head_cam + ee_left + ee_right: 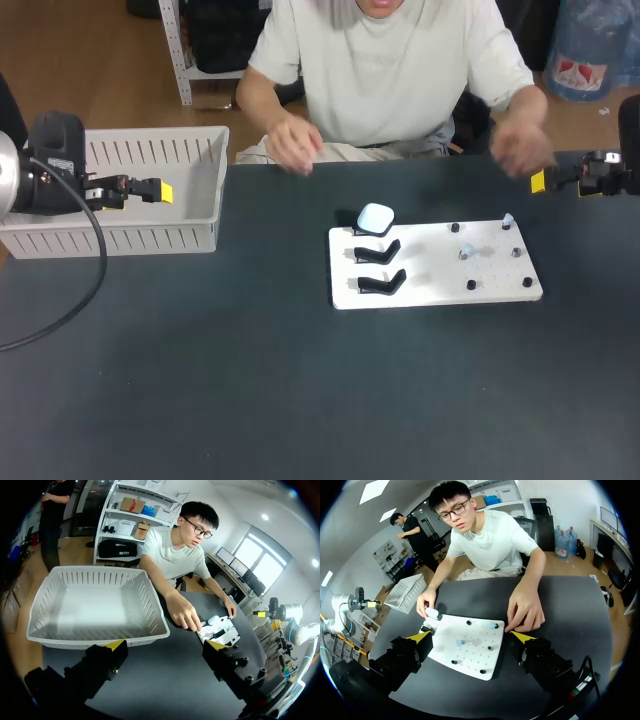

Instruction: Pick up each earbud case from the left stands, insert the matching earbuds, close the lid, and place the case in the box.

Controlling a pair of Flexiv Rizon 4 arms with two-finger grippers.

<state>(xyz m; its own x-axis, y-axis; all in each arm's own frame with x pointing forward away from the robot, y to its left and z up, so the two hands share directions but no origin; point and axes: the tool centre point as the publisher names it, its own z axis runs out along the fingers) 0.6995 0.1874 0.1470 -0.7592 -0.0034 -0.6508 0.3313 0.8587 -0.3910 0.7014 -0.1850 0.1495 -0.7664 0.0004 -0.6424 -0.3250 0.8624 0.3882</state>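
A pale blue earbud case (376, 218) (432, 613) (213, 619) sits on the farthest of three black stands at the left end of the white board (435, 285) (470, 662) (226, 635). The two nearer stands (379, 267) are empty. Two small earbuds (467, 252) (508, 219) (460, 642) rest on the board's right half. My left gripper (150, 190) (165, 647) hangs open over the white box (150, 240) (95, 605). My right gripper (550, 182) (470, 637) is open at the table's far right, short of the board.
A person sits at the far edge. In the wrist views one hand (426, 600) (185, 617) is at the case and the other hand (525, 612) rests beside the board; in the head view both hands (295, 145) (520, 150) are blurred at the far edge. Black pegs (471, 285) dot the board.
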